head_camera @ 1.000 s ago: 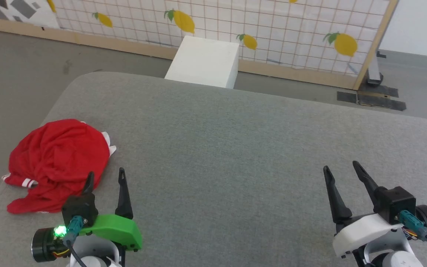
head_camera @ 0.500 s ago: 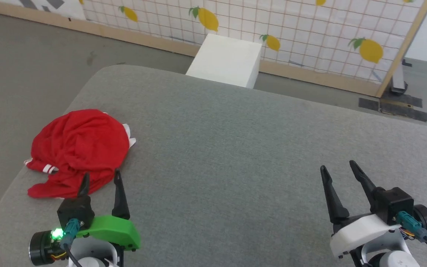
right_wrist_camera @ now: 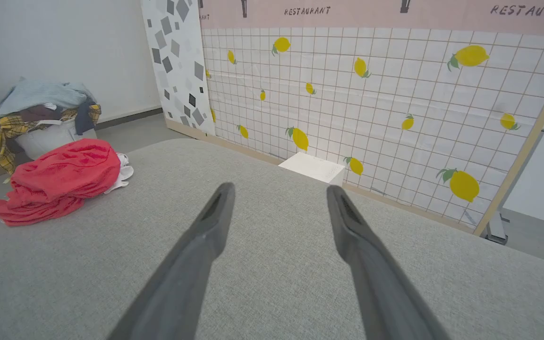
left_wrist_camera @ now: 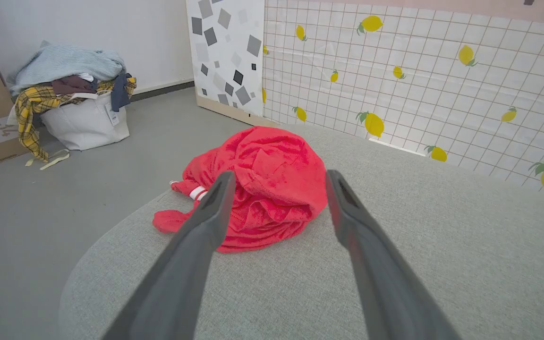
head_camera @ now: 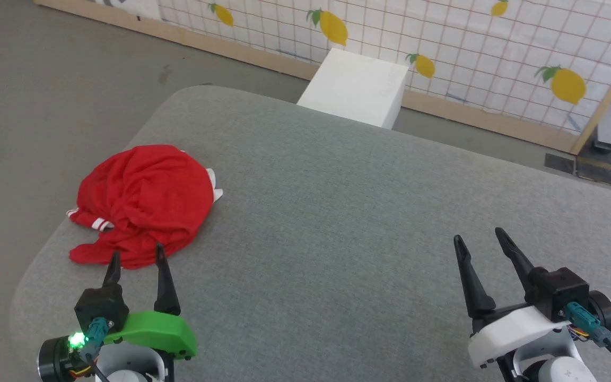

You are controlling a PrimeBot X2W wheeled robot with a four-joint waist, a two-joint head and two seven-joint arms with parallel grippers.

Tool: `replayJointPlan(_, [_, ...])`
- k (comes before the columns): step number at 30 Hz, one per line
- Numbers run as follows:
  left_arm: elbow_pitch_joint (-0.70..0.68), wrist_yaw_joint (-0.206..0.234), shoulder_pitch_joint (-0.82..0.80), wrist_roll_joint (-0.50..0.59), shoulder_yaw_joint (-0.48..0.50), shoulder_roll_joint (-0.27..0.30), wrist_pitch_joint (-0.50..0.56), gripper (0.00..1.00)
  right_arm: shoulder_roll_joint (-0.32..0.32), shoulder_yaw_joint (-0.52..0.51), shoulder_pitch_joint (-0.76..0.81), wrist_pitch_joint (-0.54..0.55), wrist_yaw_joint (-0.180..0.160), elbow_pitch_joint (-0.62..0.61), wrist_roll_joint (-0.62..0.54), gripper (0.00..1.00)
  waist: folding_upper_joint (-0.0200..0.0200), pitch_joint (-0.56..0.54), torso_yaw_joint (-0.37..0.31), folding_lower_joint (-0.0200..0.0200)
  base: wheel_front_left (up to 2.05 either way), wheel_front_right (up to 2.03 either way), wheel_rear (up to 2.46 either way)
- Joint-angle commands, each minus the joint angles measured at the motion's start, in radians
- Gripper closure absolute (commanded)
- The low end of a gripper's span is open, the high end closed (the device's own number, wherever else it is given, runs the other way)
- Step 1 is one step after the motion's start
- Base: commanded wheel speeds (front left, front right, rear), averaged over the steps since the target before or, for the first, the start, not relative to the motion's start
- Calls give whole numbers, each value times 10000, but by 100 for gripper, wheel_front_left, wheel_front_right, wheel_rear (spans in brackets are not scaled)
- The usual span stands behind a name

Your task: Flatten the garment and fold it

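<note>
Red, thin sports cloth is bunched in a rounded heap at the left of the head view. This is the garment [head_camera: 143,204], a red sleeved top with white red-striped trim. It sits close to the rounded left corner of the grey cloth-covered worktop [head_camera: 337,201], and nothing of it is spread out yet. A strip of striped trim pokes out at the heap's left side and a scrap of white at its upper right. The heap runs slightly longer from lower left to upper right in that view.

The left jaws stand wide apart with nothing in them, at the lower left of the head view. They point straight at the heap, with their tips just short of its near edge. In the left wrist view the red mass sits squarely between the two dark fingers, in the middle of the frame. I cannot tell for certain whether the tips brush the cloth, but they look clear of it.

The right jaws, also spread and empty, wait at the lower right of the head view, well apart from the garment. In the right wrist view it sits far off at the left edge.

The left arm is plainly the nearer one, so I'd expect a short forward reach to start the job.
</note>
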Motion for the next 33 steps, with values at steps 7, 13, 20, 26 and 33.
replayJointPlan(7, [144,208,159,-175,37,96,-242,0,13,78,-202,-231,-13,114,132,0,0,-46,490,0,0,0,0])
replayJointPlan(13, [239,297,169,-304,54,123,-365,0,14,100,-230,-330,-14,151,190,0,0,-42,859,0,0,0,0])
replayJointPlan(20, [334,435,161,-463,80,134,-511,0,16,122,-303,-461,-15,217,269,0,0,-10,1281,0,0,0,0])
replayJointPlan(26, [403,563,157,-594,115,183,-638,0,17,139,-338,-573,-16,255,336,0,0,26,1632,0,0,0,0])
replayJointPlan(33, [870,400,-569,-1033,232,434,-679,0,18,261,-431,-568,-17,178,262,0,0,309,1864,0,0,0,0])
